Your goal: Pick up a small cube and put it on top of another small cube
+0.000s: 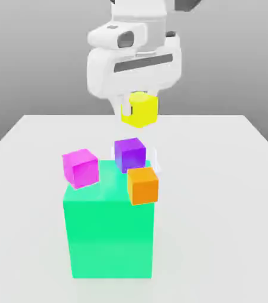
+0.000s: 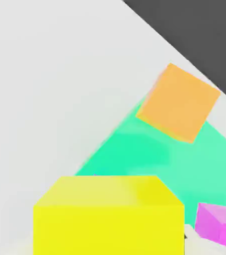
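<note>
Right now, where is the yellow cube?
In the exterior view the yellow cube hangs in the gripper, above the table, behind the purple cube.

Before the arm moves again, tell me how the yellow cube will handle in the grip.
The yellow cube, lifted in the shut pincer, looks rigid: its edges stay straight. Flat faces probably let it sit steady, not roll. Its smooth, plain sides could slip if the grip loosens.

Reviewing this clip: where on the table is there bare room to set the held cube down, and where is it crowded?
Bare table lies either side of the big green block. Crowded: the magenta cube, purple cube and orange cube cluster around the block's top, below the gripper holding the yellow cube.
</note>
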{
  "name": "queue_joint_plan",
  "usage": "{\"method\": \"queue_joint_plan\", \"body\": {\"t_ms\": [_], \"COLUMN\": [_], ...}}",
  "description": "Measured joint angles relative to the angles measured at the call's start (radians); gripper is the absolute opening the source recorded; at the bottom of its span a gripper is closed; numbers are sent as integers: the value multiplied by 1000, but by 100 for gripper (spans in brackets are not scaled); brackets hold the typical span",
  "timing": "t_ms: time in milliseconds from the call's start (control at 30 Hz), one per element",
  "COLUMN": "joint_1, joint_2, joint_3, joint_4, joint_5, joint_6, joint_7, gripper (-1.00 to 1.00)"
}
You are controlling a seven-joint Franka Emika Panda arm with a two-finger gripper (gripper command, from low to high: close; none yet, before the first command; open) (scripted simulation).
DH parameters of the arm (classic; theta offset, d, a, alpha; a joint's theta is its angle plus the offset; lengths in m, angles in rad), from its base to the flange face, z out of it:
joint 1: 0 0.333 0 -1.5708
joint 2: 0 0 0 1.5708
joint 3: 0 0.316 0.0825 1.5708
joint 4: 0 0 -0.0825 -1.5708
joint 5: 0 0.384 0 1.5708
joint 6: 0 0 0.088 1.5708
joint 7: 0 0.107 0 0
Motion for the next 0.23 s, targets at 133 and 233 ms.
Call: {"method": "queue_joint_plan", "body": {"t_ms": [133,233], "joint_1": [-11,-11], "joint_2": [34,34], "joint_3": [-7,-7], "joint_4": [-105,-105], "joint_5": [-4,-4], "joint_6": [139,139], "joint_7": [-3,-3], "gripper": [100,100]}}
